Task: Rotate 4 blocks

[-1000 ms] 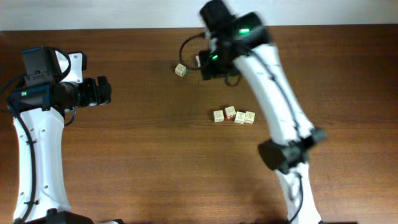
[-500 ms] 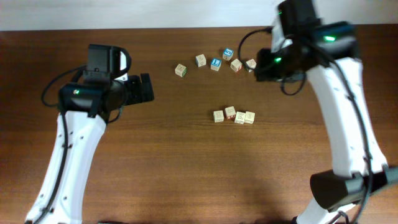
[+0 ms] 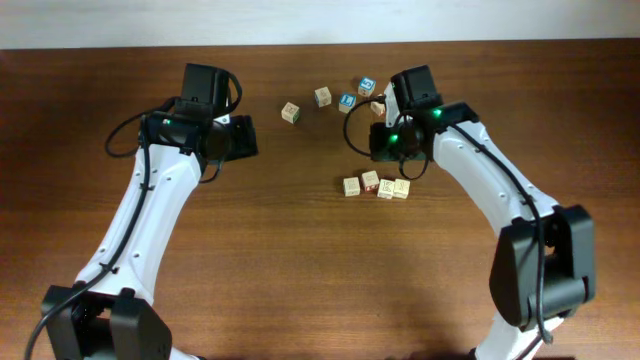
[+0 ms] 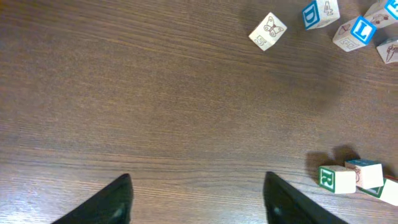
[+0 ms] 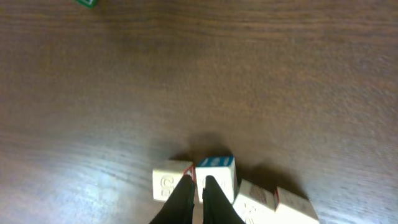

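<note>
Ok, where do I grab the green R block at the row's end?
Come from above and pinch the green R block by its near and far faces. It sits flat at the row's left end with its neighbour against the right face, so only that pair looks free.

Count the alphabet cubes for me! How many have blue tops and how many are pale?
Blue-topped cubes: 2
Pale cubes in the row: 4
Loose pale cubes: 4
Total: 10; the right arm might hide more.

Four blocks (image 3: pixel 371 181) in a row, seemingly touching, midway across the table (image 3: pixel 300 260); loose cubes (image 3: pixel 322 96) scattered behind them.
</note>
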